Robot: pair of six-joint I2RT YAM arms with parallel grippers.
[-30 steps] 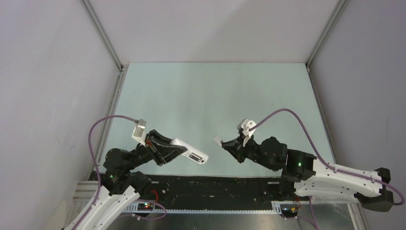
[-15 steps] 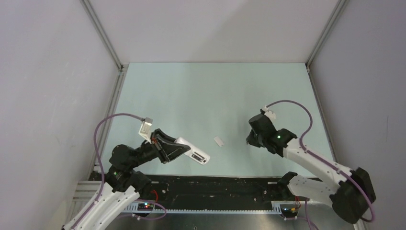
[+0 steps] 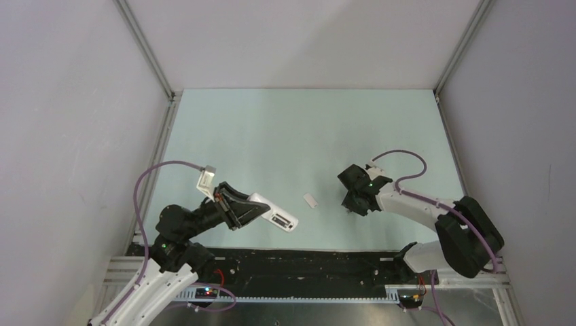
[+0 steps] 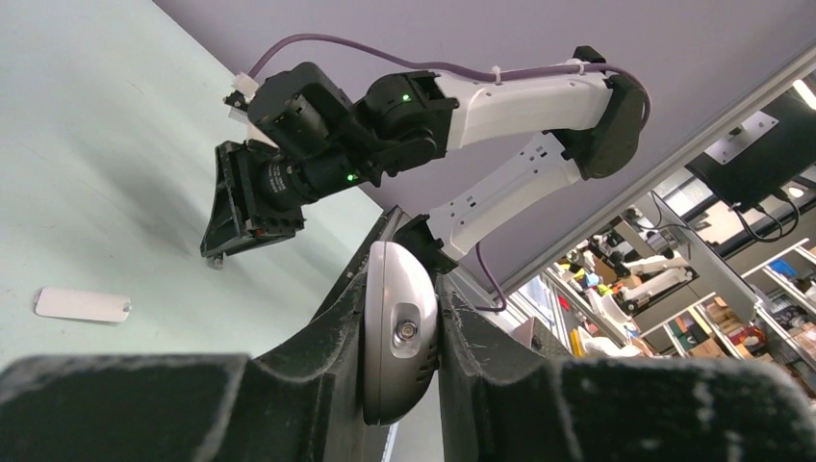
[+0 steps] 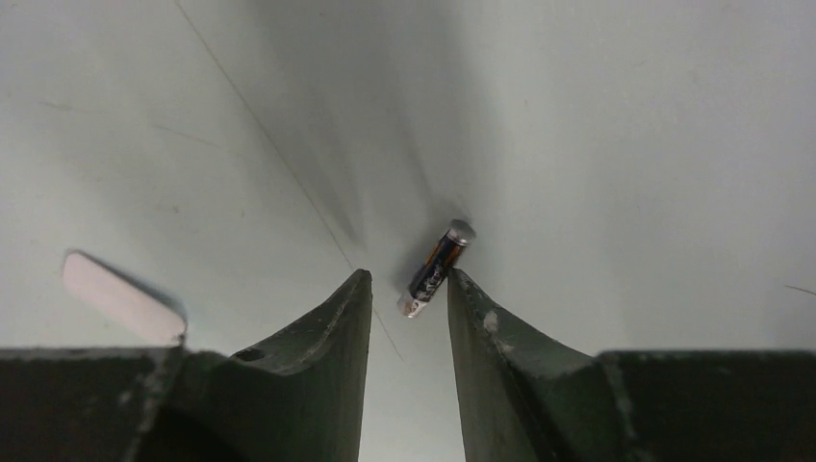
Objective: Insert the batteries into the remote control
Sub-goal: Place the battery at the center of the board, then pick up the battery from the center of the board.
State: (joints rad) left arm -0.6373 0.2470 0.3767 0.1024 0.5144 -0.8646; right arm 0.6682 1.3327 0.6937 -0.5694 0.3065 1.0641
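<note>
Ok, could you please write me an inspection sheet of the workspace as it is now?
Surface: pale green table; no spill seen.
Job's things: remote control clamped in the left gripper; one battery lies on the table; the second battery is not seen.
Clutter: a small white cover piece lies flat on the table between the arms.
Grippers: left gripper shut on the remote control; right gripper open, pointing down, its fingertips on either side of the battery.
Cables: a purple cable loops over the left arm, another purple cable over the right; neither touches the job's things.
Surroundings: grey walls with metal frame posts.
</note>
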